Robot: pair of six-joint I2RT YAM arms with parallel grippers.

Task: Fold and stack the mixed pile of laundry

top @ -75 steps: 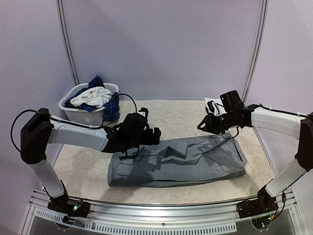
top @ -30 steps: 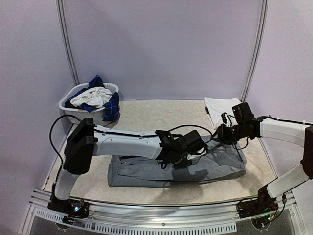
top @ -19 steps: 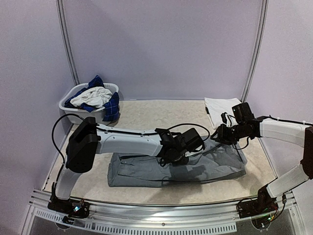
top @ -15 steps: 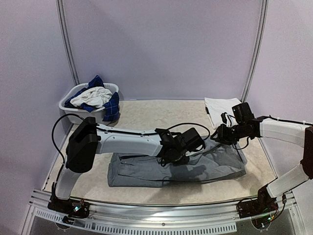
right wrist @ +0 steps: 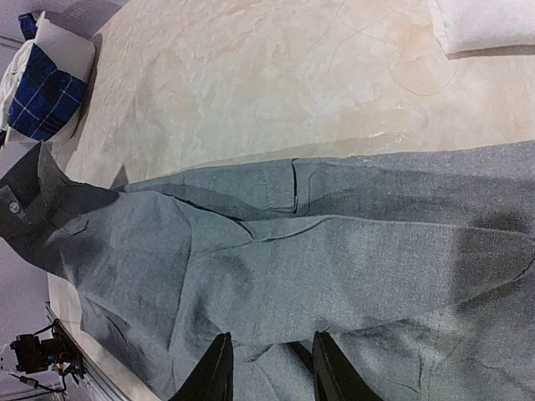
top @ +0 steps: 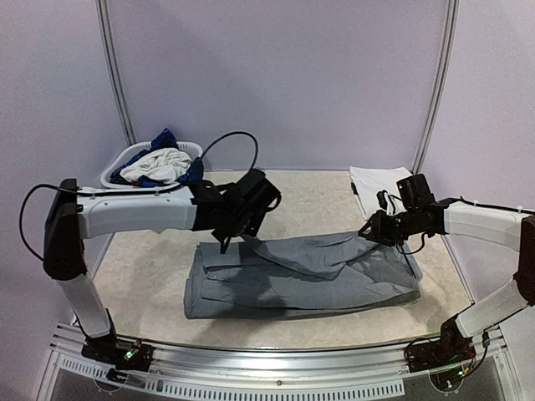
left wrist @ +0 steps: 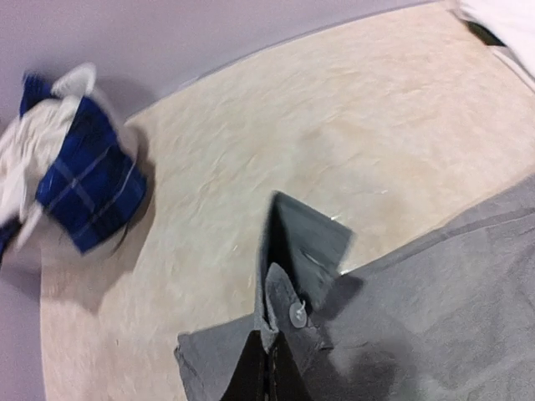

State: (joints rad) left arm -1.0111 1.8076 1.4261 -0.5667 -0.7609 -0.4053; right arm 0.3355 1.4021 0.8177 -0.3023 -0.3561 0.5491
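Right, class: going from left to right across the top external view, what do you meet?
Basket → left gripper → right gripper. The grey garment stretches under both grippers, so it is left out.

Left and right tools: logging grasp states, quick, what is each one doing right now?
Left tool: closed on the grey garment, at its buttoned edge.
Right tool: open, fingers apart over the garment.

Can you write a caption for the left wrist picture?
Left gripper pinching the grey garment by its buttoned sleeve cuff.
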